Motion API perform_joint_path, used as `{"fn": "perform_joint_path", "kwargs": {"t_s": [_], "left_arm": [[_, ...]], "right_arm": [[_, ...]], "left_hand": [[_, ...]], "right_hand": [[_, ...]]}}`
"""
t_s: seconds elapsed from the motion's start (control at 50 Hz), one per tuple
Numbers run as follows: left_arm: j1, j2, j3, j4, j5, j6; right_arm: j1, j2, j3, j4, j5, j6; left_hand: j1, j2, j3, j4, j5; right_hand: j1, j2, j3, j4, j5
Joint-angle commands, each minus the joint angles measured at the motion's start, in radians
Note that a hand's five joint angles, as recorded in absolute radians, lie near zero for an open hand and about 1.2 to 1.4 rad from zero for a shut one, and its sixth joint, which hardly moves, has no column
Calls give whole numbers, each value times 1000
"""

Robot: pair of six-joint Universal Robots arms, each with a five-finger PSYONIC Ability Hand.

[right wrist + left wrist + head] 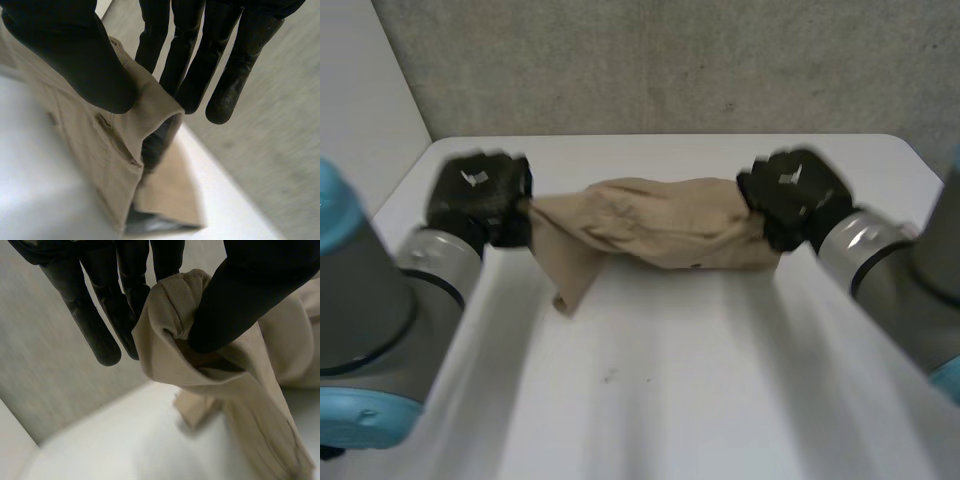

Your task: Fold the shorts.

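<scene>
Tan shorts [650,230] | left hand [478,195] pinches one end | right hand [792,198] pinches other

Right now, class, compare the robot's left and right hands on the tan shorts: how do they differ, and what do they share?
The left hand holds the shorts at their left end, the right hand at the opposite end. Beside the left hand a loose flap droops toward the table; beside the right hand the cloth is bunched. Both pinch a folded edge between thumb and fingers.
</scene>
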Motion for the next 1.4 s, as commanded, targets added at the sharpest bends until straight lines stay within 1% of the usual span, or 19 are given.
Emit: {"fn": "perform_joint_path", "kwargs": {"t_s": [0.02, 0.12, 0.2, 0.28, 0.36, 0.38, 0.42, 0.5, 0.52, 0.56, 0.62, 0.7, 0.76, 0.82, 0.9, 1.0, 1.14, 1.22, 1.4], "left_arm": [[10, 119, -9, 19, 26, 118], [4, 107, -16, 5, 39, 143], [4, 44, -24, 11, 40, 163], [7, -66, -4, 20, 39, 202], [13, -200, 71, 52, 39, 299], [16, -252, 115, 83, 39, 348], [22, -284, 158, 117, 39, 393], [52, -353, 316, 249, 40, 509], [52, -373, 399, 305, 40, 537], [52, -392, 482, 362, 43, 549], [53, -415, 660, 476, 63, 545], [53, -409, 780, 598, 72, 534], [42, -407, 806, 654, 71, 520], [32, -400, 785, 655, 69, 502], [35, -349, 673, 645, 68, 463], [39, -283, 435, 637, 68, 421], [38, -266, 144, 603, 71, 358], [26, -280, -40, 533, 80, 331], [4, -292, -190, 415, 74, 338]], "right_arm": [[-6, -80, -125, 160, 2, -72], [-1, -73, -144, 230, -6, -81], [2, -25, -154, 251, 0, -116], [0, 97, -197, 273, 12, -181], [11, 241, -323, 271, 31, -219], [11, 266, -354, 270, 36, -219], [10, 320, -424, 264, 51, -213], [11, 432, -650, 181, 88, -208], [13, 458, -735, 120, 97, -202], [13, 478, -827, 37, 102, -192], [11, 489, -964, -194, 99, -144], [10, 473, -1000, -435, 91, -118], [10, 450, -994, -538, 86, -118], [10, 432, -972, -543, 65, -113], [11, 412, -900, -481, 42, -96], [-1, 371, -723, -381, -4, -52], [5, 369, -463, -237, -44, -61], [8, 393, -304, -139, -46, -87], [2, 358, -118, -7, -40, -100]], "left_hand": [[299, 204, 217, 199, 234], [299, 204, 217, 199, 234], [299, 204, 217, 199, 234], [299, 204, 217, 199, 234], [299, 204, 217, 199, 234], [299, 204, 217, 199, 234], [299, 204, 217, 199, 234], [299, 204, 217, 199, 234], [299, 204, 217, 199, 234], [299, 204, 217, 199, 234], [299, 204, 217, 199, 234], [299, 204, 217, 199, 234], [299, 204, 217, 199, 234], [299, 204, 217, 199, 234], [299, 204, 217, 199, 234], [299, 204, 217, 199, 234], [299, 204, 217, 199, 234], [299, 204, 217, 199, 234], [293, 198, 212, 193, 229]], "right_hand": [[492, 221, 222, 209, 235], [492, 221, 222, 209, 235], [492, 221, 222, 209, 235], [492, 221, 222, 209, 235], [492, 221, 222, 209, 235], [492, 221, 222, 209, 235], [492, 221, 222, 209, 235], [492, 221, 222, 209, 235], [492, 221, 222, 209, 235], [492, 221, 222, 209, 235], [492, 221, 222, 209, 235], [492, 221, 222, 209, 235], [492, 221, 222, 209, 235], [492, 221, 222, 209, 235], [492, 221, 222, 209, 235], [492, 221, 222, 209, 235], [492, 221, 222, 209, 235], [492, 221, 222, 209, 235], [492, 221, 222, 209, 235]]}}
